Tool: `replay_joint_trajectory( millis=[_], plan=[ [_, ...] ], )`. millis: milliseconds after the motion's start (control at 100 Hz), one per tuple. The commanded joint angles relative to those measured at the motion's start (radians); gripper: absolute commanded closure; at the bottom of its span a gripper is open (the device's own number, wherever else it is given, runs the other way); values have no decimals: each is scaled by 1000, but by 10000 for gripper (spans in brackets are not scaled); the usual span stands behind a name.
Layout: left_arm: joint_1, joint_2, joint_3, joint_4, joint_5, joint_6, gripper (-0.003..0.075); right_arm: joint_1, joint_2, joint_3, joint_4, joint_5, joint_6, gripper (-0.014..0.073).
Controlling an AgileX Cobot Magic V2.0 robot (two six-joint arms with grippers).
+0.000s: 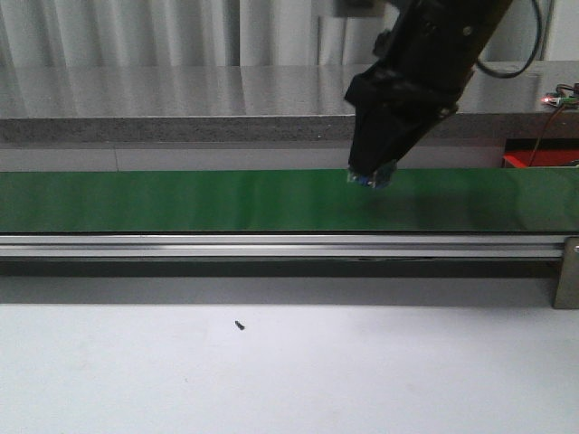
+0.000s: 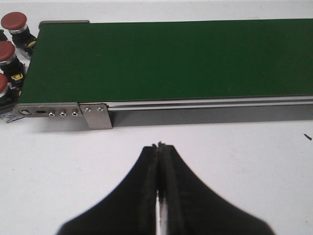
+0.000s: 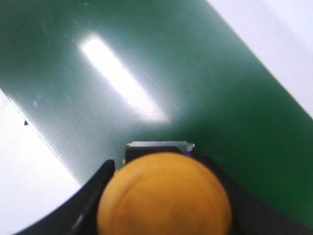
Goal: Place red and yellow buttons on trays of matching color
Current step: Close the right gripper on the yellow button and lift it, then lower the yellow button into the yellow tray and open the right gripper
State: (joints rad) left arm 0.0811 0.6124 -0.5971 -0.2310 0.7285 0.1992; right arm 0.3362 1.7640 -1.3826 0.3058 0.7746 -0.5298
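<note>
Right wrist view shows the right gripper (image 3: 164,196) fingers clamped around a yellow button (image 3: 164,193) above the green belt (image 3: 146,73). Its smooth domed cap looks slippery; the stiff body beneath grips better. Left gripper (image 2: 160,147) fingers are pressed together, empty.

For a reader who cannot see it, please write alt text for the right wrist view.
A yellow button with a round domed cap sits between the two black fingers of the right claw, filling the lower part of the view. Under it lies the green conveyor belt with a bright streak of reflected light, and white table shows past the belt's edges.
</note>
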Motion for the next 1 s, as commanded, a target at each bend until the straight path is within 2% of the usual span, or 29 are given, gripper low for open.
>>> replay_joint_trajectory(
  millis=[0, 370, 650, 810, 990],
  plan=[
    [-7, 1, -25, -20, -66, -8, 740, -62, -108, 7, 17, -47, 48, 435],
    [-7, 1, -25, -20, -66, -8, 740, -389, -292, 200, 17, -85, 114, 435],
    [-7, 1, -25, -20, -66, -8, 740, -621, -288, 301, 17, -172, 114, 435],
    [-7, 1, -25, -20, -66, -8, 740, -689, -269, 349, 20, -235, 114, 435],
    [-7, 1, -25, -20, -66, -8, 740, -702, -206, 362, 32, -261, 114, 435]
  ],
)
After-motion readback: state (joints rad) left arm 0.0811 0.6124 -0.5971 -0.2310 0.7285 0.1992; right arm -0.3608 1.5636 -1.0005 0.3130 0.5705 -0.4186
